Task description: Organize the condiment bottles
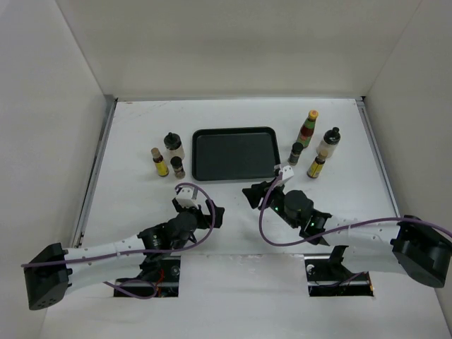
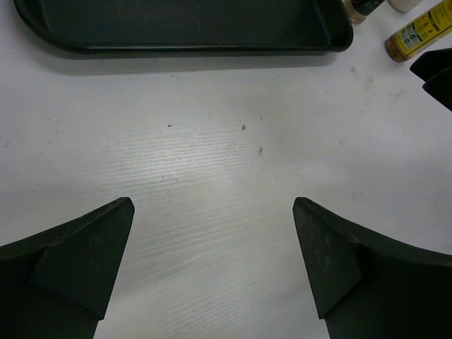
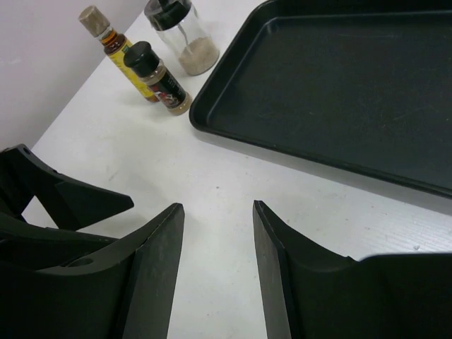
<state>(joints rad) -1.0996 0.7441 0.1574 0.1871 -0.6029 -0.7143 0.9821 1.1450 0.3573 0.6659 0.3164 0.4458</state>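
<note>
Left hand point(image 2: 212, 212) is wide open & empty over the desk point(image 2: 212, 141). Right hand point(image 3: 219, 212) is narrow w/ nothing inside, near the tray point(image 3: 339, 92).

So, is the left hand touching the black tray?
Apart. The left wrist view shows a wide strip of bare white table between the open left hand and the tray.

Two arms w/ white links, black joints & bases: left arm point(image 1: 106, 251), right arm point(image 1: 364, 236). Purple cable point(image 1: 260, 220) loops along each (fingers point(image 2: 78, 268) matte black, wedge-shaped).
</note>
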